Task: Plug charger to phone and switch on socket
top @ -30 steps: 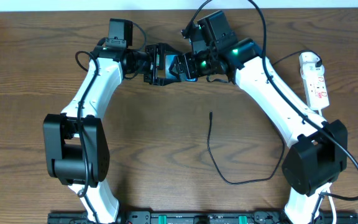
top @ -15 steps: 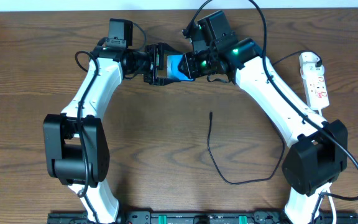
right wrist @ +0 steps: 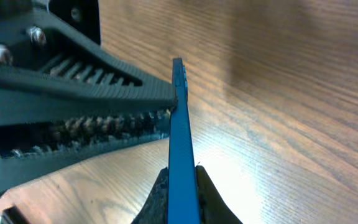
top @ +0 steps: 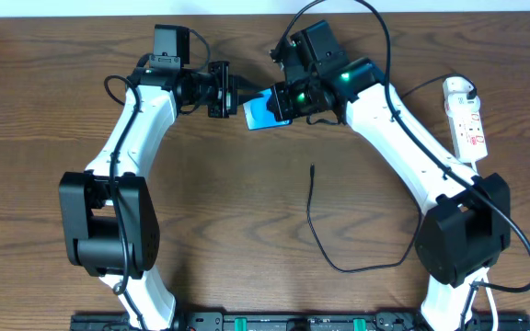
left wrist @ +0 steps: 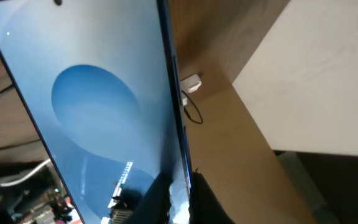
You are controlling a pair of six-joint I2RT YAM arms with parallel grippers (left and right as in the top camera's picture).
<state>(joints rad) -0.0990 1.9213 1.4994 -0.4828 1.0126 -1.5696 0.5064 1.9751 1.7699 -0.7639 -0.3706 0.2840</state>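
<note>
The phone (top: pixel 261 111), blue-screened, is held on edge above the table at the back, between my two grippers. My left gripper (top: pixel 238 94) is nearly shut beside the phone's left end; in the left wrist view the screen (left wrist: pixel 98 118) fills the frame and both dark fingers (left wrist: pixel 159 200) are near its edge. My right gripper (top: pixel 283 101) is shut on the other end, its fingers (right wrist: pixel 158 200) pressing both sides of the thin blue edge (right wrist: pixel 180 143). The charger (top: pixel 310 216), a thin black cable, lies loose mid-table with its plug tip (top: pixel 312 168) pointing away. The socket (top: pixel 466 118) lies at the right.
The socket's white cord runs down the right side past the right arm's base (top: pixel 458 241). The left arm's base (top: pixel 195 323) stands at the front left. A pale wall runs along the table's far edge (top: pixel 247 9).
The right gripper has closed on the phone, and the left one's wide jaws narrowed as it drew slightly left. More of the blue screen now shows.
</note>
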